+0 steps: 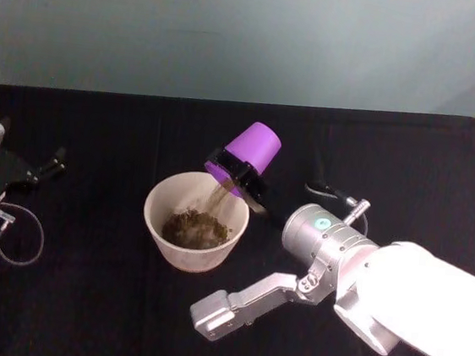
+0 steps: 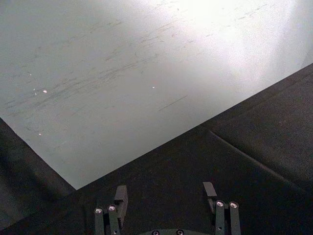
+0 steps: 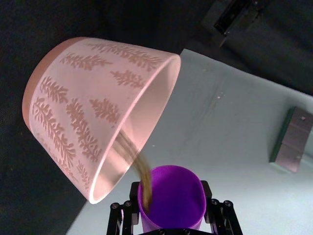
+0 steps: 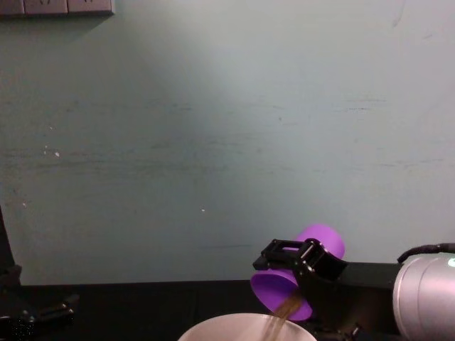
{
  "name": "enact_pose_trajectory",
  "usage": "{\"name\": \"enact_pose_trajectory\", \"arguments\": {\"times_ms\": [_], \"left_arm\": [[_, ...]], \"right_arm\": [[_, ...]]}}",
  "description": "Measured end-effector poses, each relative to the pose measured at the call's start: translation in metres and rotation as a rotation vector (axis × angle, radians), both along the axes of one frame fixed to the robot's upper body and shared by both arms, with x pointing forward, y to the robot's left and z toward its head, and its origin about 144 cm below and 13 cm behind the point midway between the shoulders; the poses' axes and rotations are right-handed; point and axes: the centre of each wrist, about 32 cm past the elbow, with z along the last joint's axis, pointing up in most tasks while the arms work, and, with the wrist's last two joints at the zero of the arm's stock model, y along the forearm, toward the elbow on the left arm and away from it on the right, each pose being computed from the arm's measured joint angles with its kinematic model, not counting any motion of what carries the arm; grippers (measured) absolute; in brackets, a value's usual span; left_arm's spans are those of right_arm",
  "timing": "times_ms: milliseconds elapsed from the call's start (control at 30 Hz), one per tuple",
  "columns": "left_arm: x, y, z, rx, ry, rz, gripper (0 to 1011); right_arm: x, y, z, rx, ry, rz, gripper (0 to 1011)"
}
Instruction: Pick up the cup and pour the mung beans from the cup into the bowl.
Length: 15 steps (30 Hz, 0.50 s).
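My right gripper (image 1: pixel 236 174) is shut on the purple cup (image 1: pixel 253 150), which is tipped mouth-down over the far right rim of the bowl (image 1: pixel 154 213). A thin stream of mung beans (image 1: pixel 218 195) falls from the cup's lip onto a brownish heap in the bowl. In the right wrist view the cup (image 3: pixel 171 200) sits between the fingers (image 3: pixel 120 217), beans (image 3: pixel 131 157) run into the pink leaf-patterned bowl (image 3: pixel 73 112). From the chest, the tilted cup (image 4: pixel 321 240) hangs just above the bowl's rim (image 4: pixel 234 323). My left gripper (image 1: pixel 50 165) rests open at the table's far left, nothing in it (image 2: pixel 165 196).
A black cloth covers the table (image 1: pixel 407 179), with a pale wall behind it. A thin cable loop (image 1: pixel 20 238) lies by the left arm. My right arm's white body (image 1: pixel 411 303) fills the near right corner.
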Motion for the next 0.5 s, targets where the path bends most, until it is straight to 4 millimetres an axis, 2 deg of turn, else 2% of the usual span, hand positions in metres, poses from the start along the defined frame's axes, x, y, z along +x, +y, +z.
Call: {"name": "enact_pose_trajectory", "arguments": {"times_ms": [500], "left_arm": [[0.0000,0.0000,0.0000,0.000,0.000,0.000,1000]], "right_arm": [[-0.0069,0.0063,-0.0057,-0.178,-0.180,0.058,722]]}}
